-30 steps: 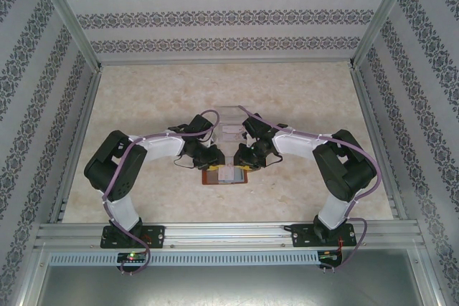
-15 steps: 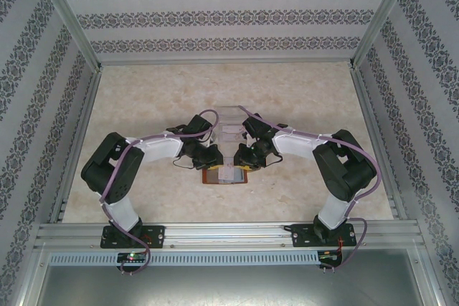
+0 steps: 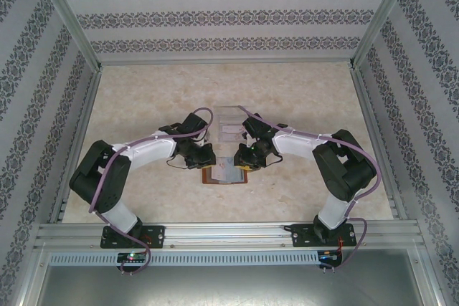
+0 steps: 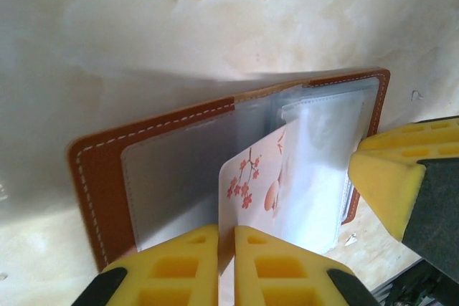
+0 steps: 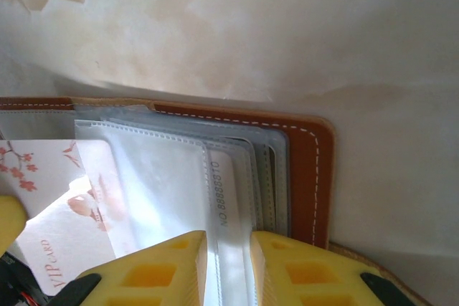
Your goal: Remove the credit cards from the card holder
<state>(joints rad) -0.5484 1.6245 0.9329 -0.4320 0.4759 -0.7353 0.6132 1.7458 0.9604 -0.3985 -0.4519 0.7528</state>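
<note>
Table [image 3: 308,98], card holder [image 4: 97,177], card [image 4: 247,180] in L claw [image 4: 226,238]

"VIP CARD" on pink card [image 5: 44,190]

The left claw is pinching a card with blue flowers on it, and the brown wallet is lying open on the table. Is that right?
Not quite. The flowers on the card are red, not blue, as the left wrist view shows. The rest holds: the left claw pinches that card, and the brown wallet lies open on the table.
</note>
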